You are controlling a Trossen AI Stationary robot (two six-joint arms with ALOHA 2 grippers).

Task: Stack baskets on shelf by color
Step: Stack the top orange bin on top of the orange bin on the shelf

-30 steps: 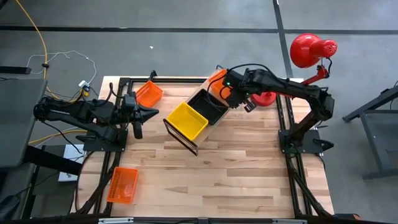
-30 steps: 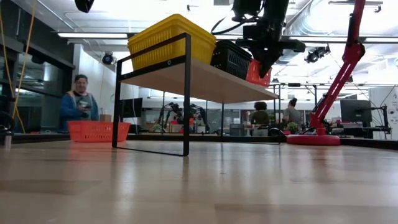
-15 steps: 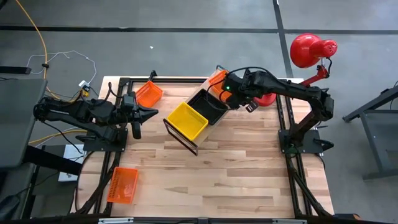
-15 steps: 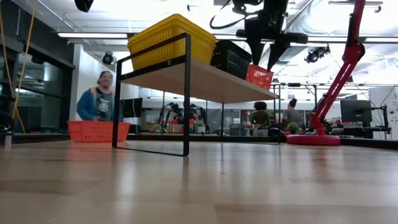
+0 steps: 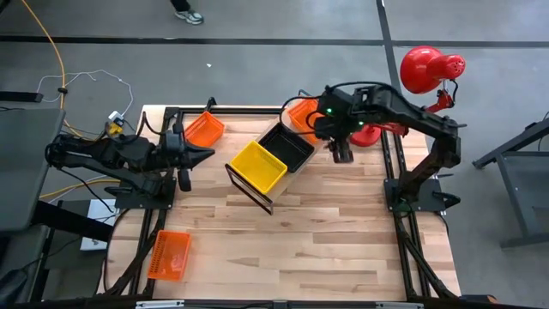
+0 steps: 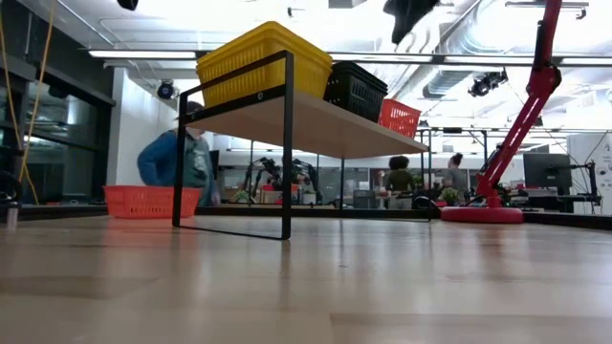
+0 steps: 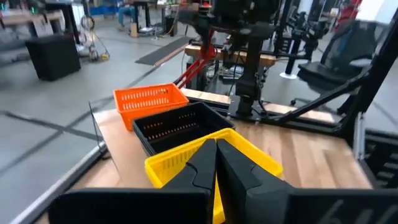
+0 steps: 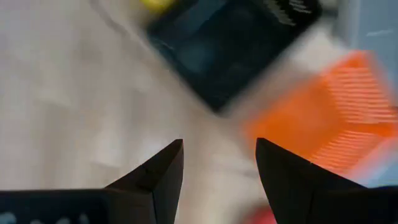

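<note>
The shelf [image 5: 276, 190] stands slantwise mid-table. On its board rest, by their bottoms, a yellow basket [image 5: 257, 166], a black basket [image 5: 287, 146] and an orange basket [image 5: 302, 114], in a row; the low view shows the yellow basket [image 6: 263, 62], the black basket [image 6: 359, 91] and the orange basket [image 6: 400, 117]. Two more orange baskets lie on the table, one far left [image 5: 206, 129] and one near left [image 5: 169, 255]. My right gripper [image 5: 341, 154] hangs open above the table, just right of the shelf, holding nothing. My left gripper [image 5: 204, 155] waits shut, left of the shelf.
A red lamp stands at the far right, its round base [image 5: 369, 136] close behind my right arm and its head [image 5: 425, 69] beyond the table edge. A person [image 6: 186, 167] walks in the room behind the table. Bare tabletop [image 5: 326, 240] lies near and right of the shelf.
My right gripper has opened and let go of the orange basket, which now rests on the shelf's far end beside the black one. The gripper has then risen and drawn back toward the table's near right.
</note>
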